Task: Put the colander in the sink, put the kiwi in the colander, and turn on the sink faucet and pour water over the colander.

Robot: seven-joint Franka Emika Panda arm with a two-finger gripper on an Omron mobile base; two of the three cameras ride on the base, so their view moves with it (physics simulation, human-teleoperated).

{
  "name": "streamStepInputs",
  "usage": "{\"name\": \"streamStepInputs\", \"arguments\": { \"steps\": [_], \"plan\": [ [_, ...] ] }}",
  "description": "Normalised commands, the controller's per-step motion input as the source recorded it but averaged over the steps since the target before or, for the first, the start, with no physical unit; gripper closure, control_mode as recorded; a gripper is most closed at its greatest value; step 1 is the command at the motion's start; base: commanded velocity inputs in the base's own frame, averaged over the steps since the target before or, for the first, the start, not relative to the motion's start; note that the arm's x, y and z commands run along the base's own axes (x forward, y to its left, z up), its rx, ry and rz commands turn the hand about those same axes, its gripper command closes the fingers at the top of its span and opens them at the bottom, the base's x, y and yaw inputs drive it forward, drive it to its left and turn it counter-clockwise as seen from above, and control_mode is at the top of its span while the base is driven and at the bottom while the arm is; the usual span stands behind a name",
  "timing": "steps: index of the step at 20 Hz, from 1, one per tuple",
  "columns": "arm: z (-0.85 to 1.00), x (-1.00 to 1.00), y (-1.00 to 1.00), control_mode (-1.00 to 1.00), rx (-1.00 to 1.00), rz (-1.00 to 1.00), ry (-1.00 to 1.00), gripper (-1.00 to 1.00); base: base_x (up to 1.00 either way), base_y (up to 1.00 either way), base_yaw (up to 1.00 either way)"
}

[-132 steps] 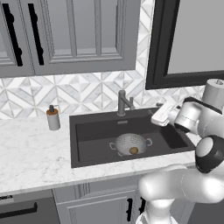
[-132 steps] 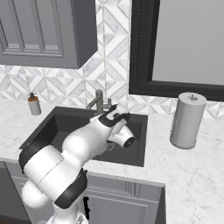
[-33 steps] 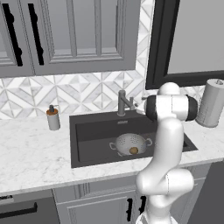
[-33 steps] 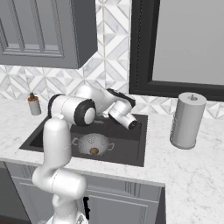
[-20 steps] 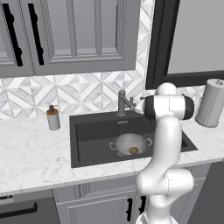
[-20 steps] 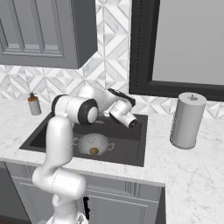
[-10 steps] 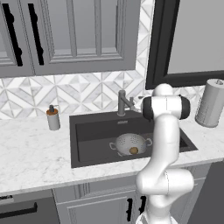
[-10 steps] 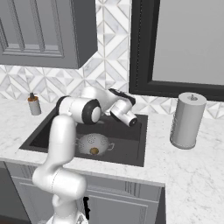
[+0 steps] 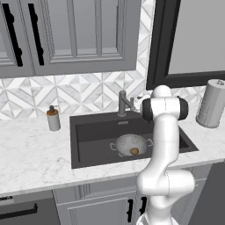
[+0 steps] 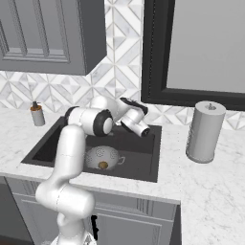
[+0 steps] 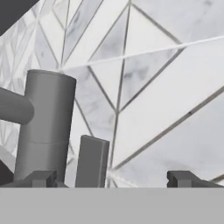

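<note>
While our two-finger gripper (image 11: 113,177) hangs with jaws spread wide and empty beside the short grey metal faucet (image 11: 46,127), we see the small brown kiwi (image 9: 134,151) lying inside the round perforated grey colander (image 9: 131,143), which sits in the dark charcoal sink (image 9: 92,132).

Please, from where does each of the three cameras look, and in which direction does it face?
Left base view: behind the arm to its left, facing the sink holding the colander with the kiwi; white arm at right.
Right base view: behind to its right, same sink, colander, paper towel roll; arm at left.
Hand view: on the hand, open, facing the tiled wall beside the sink faucet.
The faucet is in the left base and hand views.
</note>
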Motion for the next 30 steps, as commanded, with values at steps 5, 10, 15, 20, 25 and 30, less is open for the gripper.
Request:
{"name": "streamStepInputs", "arguments": {
  "steps": [5,10,15,20,25,30],
  "plan": [
    [-0.04,0.16,0.1,-1.0,0.0,0.0,0.0,-1.0,0.0,0.0,0.0],
    [0.0,0.17,0.03,-1.0,0.0,-0.03,0.0,-1.0,0.0,0.0,0.0],
    [0.0,0.17,0.01,-1.0,0.0,-0.08,0.0,-1.0,0.0,0.0,0.0],
    [0.0,0.13,0.08,-1.0,0.0,-0.1,0.0,-1.0,0.0,0.0,0.0],
    [0.0,0.16,0.08,-1.0,0.0,-0.08,0.0,-1.0,0.0,0.0,0.0],
    [0.0,0.13,0.0,-1.0,0.0,0.0,0.0,-1.0,0.0,0.0,0.0]
  ]
}}
